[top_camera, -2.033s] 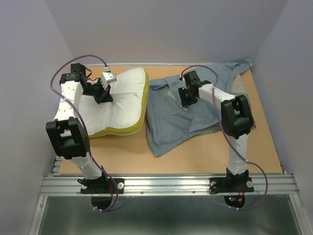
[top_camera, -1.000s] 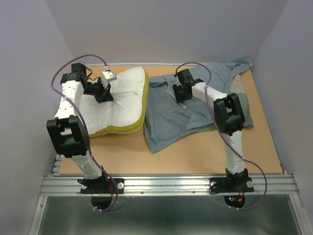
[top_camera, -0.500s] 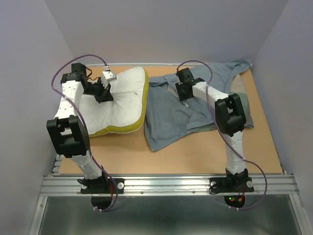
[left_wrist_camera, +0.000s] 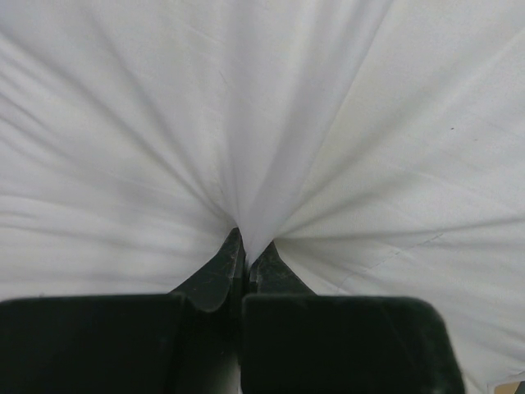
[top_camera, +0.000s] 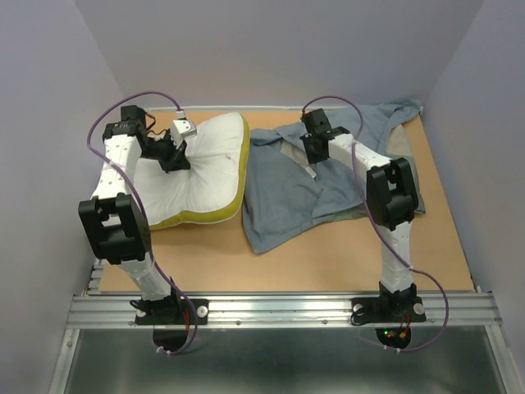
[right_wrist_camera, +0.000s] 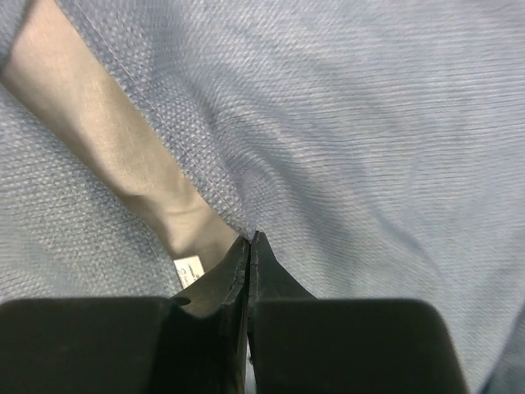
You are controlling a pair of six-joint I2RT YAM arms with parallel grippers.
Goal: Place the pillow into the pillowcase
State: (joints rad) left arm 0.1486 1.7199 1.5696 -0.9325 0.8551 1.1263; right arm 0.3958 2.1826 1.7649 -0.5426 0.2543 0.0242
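Note:
The white pillow (top_camera: 209, 168) with its yellow band lies at the back left of the table. My left gripper (top_camera: 174, 160) is shut on a pinch of its white cover (left_wrist_camera: 328, 123), and folds run out from the fingertips (left_wrist_camera: 246, 242). The grey-blue pillowcase (top_camera: 287, 197) lies crumpled to the right of the pillow. My right gripper (top_camera: 313, 170) points down onto its upper middle. In the right wrist view that gripper (right_wrist_camera: 250, 238) is shut at a hem of the grey-blue cloth (right_wrist_camera: 369, 123), next to a tan strip (right_wrist_camera: 107, 139) and a small white label (right_wrist_camera: 190, 269).
The wooden table (top_camera: 344, 263) shows bare in front of both fabrics. Grey walls close in the left, back and right sides. The pillowcase's far corner (top_camera: 402, 111) reaches the back right corner. The metal rail (top_camera: 279, 308) holding the arm bases runs along the near edge.
My right gripper has shut on the pillowcase's hem and has shifted slightly back and right. The left arm and the pillow have not moved.

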